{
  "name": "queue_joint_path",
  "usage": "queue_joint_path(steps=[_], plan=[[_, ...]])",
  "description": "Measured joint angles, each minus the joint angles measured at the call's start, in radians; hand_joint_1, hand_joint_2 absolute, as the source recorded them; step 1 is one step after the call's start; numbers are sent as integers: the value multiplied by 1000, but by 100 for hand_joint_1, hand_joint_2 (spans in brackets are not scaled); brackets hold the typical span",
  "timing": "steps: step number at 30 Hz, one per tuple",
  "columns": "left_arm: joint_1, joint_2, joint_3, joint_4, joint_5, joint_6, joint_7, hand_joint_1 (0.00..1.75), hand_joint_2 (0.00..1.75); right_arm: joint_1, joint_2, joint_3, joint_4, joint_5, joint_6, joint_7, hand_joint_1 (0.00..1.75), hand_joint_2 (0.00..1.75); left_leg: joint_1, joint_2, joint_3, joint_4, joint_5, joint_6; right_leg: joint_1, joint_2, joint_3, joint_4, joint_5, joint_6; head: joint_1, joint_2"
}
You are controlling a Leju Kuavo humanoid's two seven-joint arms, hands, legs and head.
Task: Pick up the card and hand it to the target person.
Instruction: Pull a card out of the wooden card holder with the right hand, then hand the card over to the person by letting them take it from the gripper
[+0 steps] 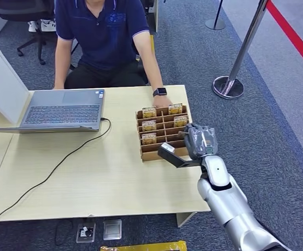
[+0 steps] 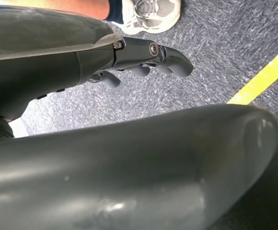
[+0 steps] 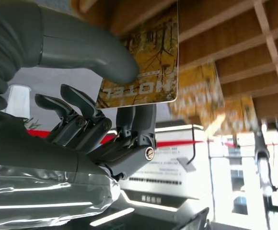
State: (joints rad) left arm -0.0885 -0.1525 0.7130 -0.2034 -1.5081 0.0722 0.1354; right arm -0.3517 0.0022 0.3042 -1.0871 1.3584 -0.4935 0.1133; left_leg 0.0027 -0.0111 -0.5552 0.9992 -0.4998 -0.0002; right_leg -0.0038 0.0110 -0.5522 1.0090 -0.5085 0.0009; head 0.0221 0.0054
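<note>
The right hand [image 1: 200,140] is at the right edge of the cardboard rack [image 1: 163,151], on the side away from the laptop [image 1: 59,110]. In the right wrist view the right hand [image 3: 105,120] pinches a card [image 3: 148,62]: the thick thumb [image 3: 105,60] presses on the printed face and two dark fingers [image 3: 135,120] back it from the other side, while the other fingers are curled slightly apart and touch nothing. The card is yellow-brown with a tree picture and the word HOTEL along one long edge. Its short side sits in the pinch. It stands on edge, in line with the rack's wooden dividers [image 3: 238,43], and part of it is still between them. The head view does not show whether the card has cleared its slot; the hand covers it there.

Other cards [image 1: 149,112] of the same print stand upright in the rack's slots, to the laptop side of the hand and toward the person [image 1: 102,36] seated behind the table [image 1: 83,178]. The person's hand [image 1: 162,100], with a watch at the wrist, rests on the table just behind the rack.

The left hand [image 2: 141,60] hangs over grey carpet [image 2: 202,57], its fingers gently curled, a little apart, holding nothing. A shoe [image 2: 150,14] is beyond it.
</note>
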Motion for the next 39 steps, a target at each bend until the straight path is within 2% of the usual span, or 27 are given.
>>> queue_joint_path(steps=[6,10,14,20,27,35,39], plan=[[5,0,0,0,0,11,0,0,0,26,-3,-7,-224,-67,-39,-66,175,175,0,0,-1,0,0,0,0,0,-1,0,0,0,0,0],[-1,0,-1,0,-2,12,4,0,0,-18,24,14,-263,-166,-21,-124,175,175,0,1,-1,0,0,0,0,1,-1,1,0,0,1,0],[-16,-2,-4,0,-9,12,13,0,0,-116,79,56,-178,-232,-44,-158,175,175,0,1,0,0,1,-1,0,1,-1,1,1,-1,0,0],[-33,-6,-24,0,-26,13,19,0,0,-250,174,94,44,-293,-177,-220,175,175,0,0,-1,0,2,-1,0,1,-1,2,1,-1,0,0],[-42,-12,-42,0,-35,13,23,0,0,-344,265,69,237,-165,-197,-211,175,175,0,1,0,0,2,-1,0,1,-1,2,1,-1,-1,0],[-40,-15,-43,0,-39,18,40,0,0,-375,319,-30,349,-29,-198,-191,175,175,0,0,-1,0,3,-1,0,1,-1,2,2,-1,0,0],[-39,-15,-43,0,-39,17,44,0,0,-382,328,-61,373,-14,-198,-193,0,175,0,0,-1,0,3,-1,0,1,-2,2,2,-1,0,0]])
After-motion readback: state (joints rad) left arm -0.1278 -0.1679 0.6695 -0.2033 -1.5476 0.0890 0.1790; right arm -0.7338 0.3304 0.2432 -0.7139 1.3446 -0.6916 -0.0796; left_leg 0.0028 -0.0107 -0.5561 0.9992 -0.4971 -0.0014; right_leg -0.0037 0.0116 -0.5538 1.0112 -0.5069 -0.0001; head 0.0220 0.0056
